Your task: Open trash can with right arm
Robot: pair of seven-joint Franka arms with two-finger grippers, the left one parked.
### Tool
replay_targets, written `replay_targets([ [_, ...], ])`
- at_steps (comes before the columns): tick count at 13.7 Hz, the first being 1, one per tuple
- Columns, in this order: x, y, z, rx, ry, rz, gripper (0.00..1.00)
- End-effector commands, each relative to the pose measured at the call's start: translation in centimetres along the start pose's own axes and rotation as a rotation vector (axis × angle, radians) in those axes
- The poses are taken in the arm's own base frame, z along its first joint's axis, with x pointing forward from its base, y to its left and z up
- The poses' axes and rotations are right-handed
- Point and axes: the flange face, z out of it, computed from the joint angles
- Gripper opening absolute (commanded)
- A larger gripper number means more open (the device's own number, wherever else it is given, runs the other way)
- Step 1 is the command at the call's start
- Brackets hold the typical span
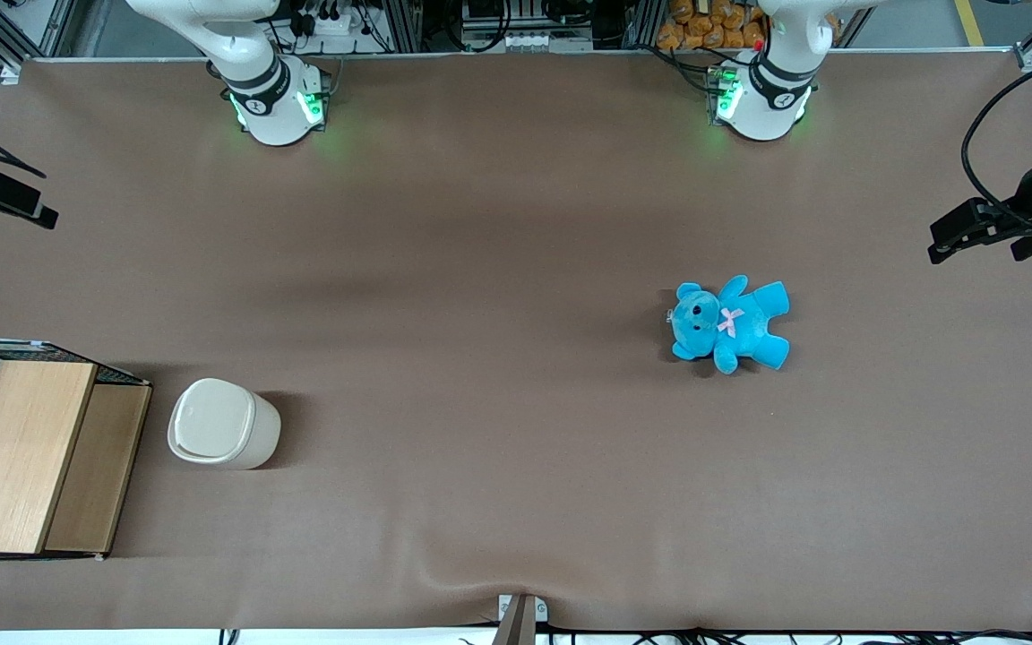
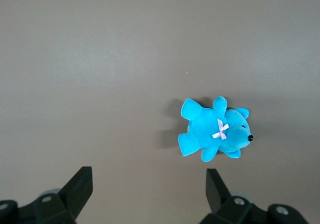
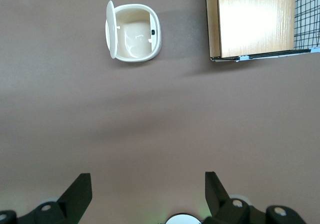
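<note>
The trash can (image 1: 223, 423) is a small cream-white bin standing on the brown table next to the wooden-topped box. In the right wrist view the trash can (image 3: 134, 32) is seen from above. Its lid (image 3: 109, 29) stands up on edge at one side, and the pale inside shows with nothing in it. My right gripper (image 3: 147, 189) is open and empty, its black fingers (image 3: 80, 190) wide apart over bare table, well away from the can. In the front view the gripper (image 1: 32, 210) is at the working arm's end of the table, farther from the camera than the can.
A wooden-topped box with wire mesh (image 1: 19, 452) stands beside the can at the working arm's end; it also shows in the right wrist view (image 3: 255, 18). A blue plush bear (image 1: 729, 324) lies toward the parked arm's end. The arm bases (image 1: 274, 103) stand at the table's back edge.
</note>
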Motion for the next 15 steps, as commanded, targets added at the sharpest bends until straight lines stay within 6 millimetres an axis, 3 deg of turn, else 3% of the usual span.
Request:
replay_targets([
  [1, -0.38, 0.32, -0.18, -0.044, -0.002, -0.013, 1.0],
  [15, -0.03, 0.57, 0.11, -0.052, -0.008, -0.1, 1.0],
])
